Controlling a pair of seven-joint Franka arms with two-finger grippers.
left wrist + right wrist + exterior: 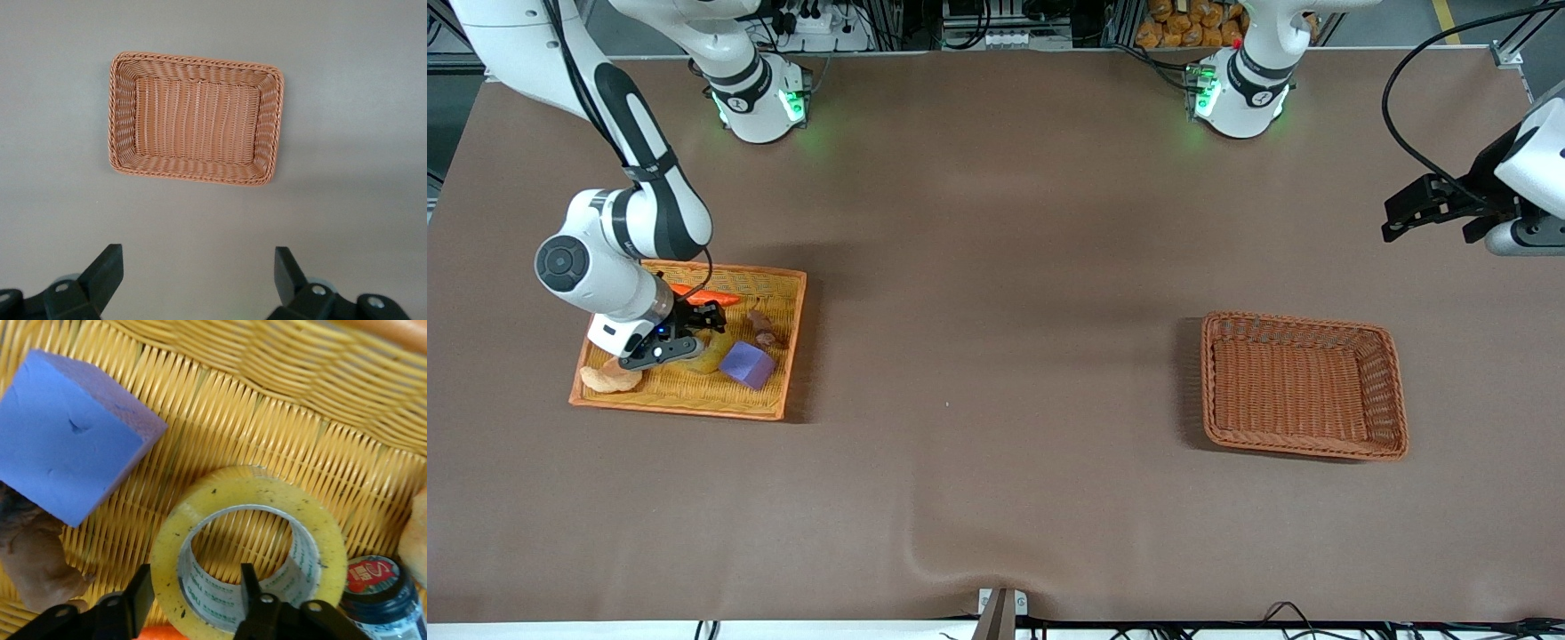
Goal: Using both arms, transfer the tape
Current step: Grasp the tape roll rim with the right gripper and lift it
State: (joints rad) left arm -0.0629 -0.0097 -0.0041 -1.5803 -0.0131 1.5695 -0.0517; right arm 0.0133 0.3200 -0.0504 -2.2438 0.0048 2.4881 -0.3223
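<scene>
Tape (710,356) lies flat in the yellow wicker tray (787,356) at the right arm's end of the table, mostly hidden in the front view under the right gripper (694,331), which is down in the tray over it. Also in the tray: a purple cube (748,364) beside the tape, an orange carrot-like piece (716,296) along the rim farther from the camera, a pale bread-like lump (609,379) at the near corner, and a small brown item (763,329). The brown basket (1396,391) at the left arm's end holds nothing. The left gripper (1436,212) hangs in the air past that basket's end of the table; this arm waits.

Left wrist view: the left gripper (199,280) has its fingers spread wide with nothing between them, and looks down on the brown basket (123,113), bare inside.

Right wrist view: the right gripper (197,600) straddles the wall of the tape (167,547), one finger outside the ring and one inside the core. The fingers appear partly drawn in, but a firm clamp cannot be confirmed. The purple cube (63,443) sits just beside the roll, a small blue can (377,590) touches or nearly touches it, and a brown knobbly piece (33,553) lies near.

Assessment: the pick-up step is in hand. Next calls for a completed pinch on the ring wall, then a straight lift clear of the cube and can, toward a handover to the left arm.
</scene>
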